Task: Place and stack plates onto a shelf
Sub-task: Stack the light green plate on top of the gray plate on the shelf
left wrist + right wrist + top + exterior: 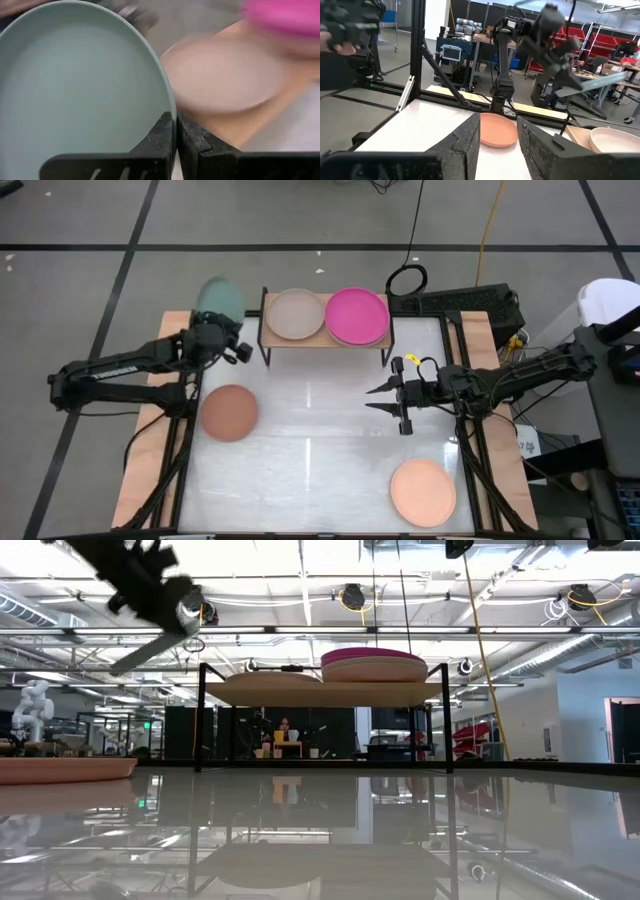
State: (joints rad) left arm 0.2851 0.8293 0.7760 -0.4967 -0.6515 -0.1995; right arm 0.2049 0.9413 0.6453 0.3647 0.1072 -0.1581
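At the shelf's [325,338] left end, your left gripper [222,332] is pinched tight on the rim of a teal plate [219,297], carrying it in the air just beside the beige plate [295,313] on the wooden top. The magenta plate [357,315] tops a stack next to that. Your right gripper [384,399] hangs over mid-table, fingers spread, holding nothing. A brown plate [229,412] and a peach plate [423,492] lie on the table [320,470].

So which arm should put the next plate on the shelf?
The left arm, probably. Its claw is shut on the teal plate, right beside the shelf. The right claw is open, holds nothing, and hangs over the table's middle.
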